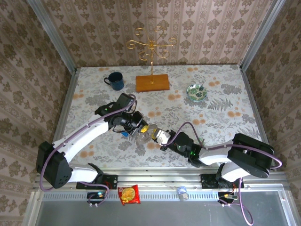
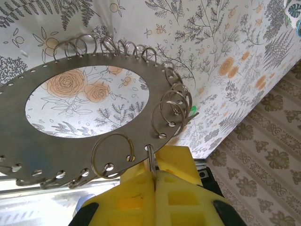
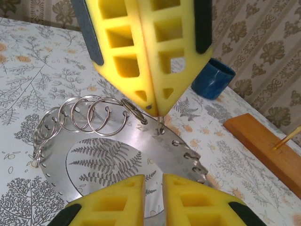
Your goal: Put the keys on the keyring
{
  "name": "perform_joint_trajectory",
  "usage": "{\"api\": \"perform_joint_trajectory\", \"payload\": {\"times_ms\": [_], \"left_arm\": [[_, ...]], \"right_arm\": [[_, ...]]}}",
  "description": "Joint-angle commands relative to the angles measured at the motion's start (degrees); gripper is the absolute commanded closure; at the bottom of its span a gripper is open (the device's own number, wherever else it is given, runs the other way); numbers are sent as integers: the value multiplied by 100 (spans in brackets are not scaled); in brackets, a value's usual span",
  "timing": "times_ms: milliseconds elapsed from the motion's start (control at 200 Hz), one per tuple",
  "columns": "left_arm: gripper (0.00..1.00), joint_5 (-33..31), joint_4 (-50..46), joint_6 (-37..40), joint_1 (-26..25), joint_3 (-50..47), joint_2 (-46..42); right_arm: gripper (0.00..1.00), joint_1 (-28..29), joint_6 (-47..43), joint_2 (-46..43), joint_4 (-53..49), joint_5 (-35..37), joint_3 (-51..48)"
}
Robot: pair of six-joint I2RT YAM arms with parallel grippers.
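While left end effector [image 2: 154,175] clamps keyring [image 2: 56,141] rim, ring hangs tilted off counter [image 1: 221,108]. Right end effector [image 3: 162,183] close beside left one, fingers [image 3: 117,202] barely apart, grip unclear. Blue key [image 1: 124,133] on counter below left end effector. Step looks like steadying ring. Next: close right end effector on rim, release left.

I read both arms angled inward: left gripper [image 2: 154,175] fully closed, right gripper [image 3: 154,182] jaws slightly parted.
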Motion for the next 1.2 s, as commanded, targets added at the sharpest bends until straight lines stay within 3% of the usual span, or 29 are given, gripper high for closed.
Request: {"api": "perform_joint_trajectory", "payload": {"times_ms": [0, 360, 820, 1065, 1195], "left_arm": [[100, 167, -165, -183, 29, 143, -159], [100, 210, -157, -243, 33, 92, -221], [100, 275, -38, -415, 16, -66, -256], [100, 289, 20, -483, 8, -116, -256], [100, 278, 208, -506, 9, -203, -295]], "right_arm": [[81, 36, -18, -52, 57, 94, 210], [78, 42, 16, 356, 392, 136, 531], [82, 43, 57, 599, 665, 83, 655], [87, 43, 118, 579, 707, 49, 655], [100, 42, 119, 578, 628, 30, 678]]}}
